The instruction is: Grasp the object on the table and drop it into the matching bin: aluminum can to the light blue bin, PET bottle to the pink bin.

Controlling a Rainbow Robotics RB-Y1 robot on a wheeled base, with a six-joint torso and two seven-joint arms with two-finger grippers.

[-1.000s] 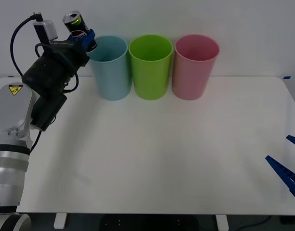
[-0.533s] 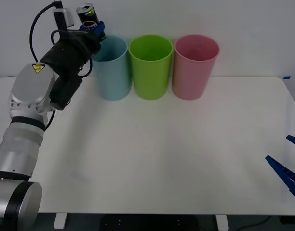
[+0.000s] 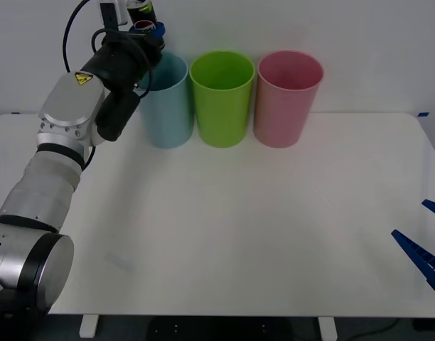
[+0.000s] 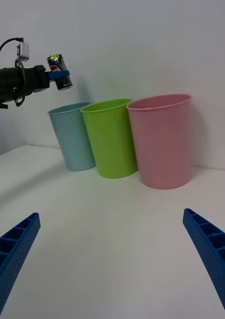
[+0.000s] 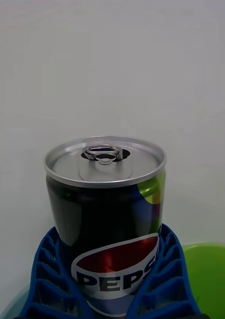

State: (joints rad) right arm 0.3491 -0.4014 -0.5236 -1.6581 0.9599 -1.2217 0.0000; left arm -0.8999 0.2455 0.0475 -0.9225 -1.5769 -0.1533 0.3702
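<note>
Left wrist view: left gripper (image 5: 110, 294) clamped on the aluminum can (image 5: 106, 219)

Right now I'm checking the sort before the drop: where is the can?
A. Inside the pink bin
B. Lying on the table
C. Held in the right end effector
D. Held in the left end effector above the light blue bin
D: the left end effector clamps the can just above the light blue bin rim.
</note>
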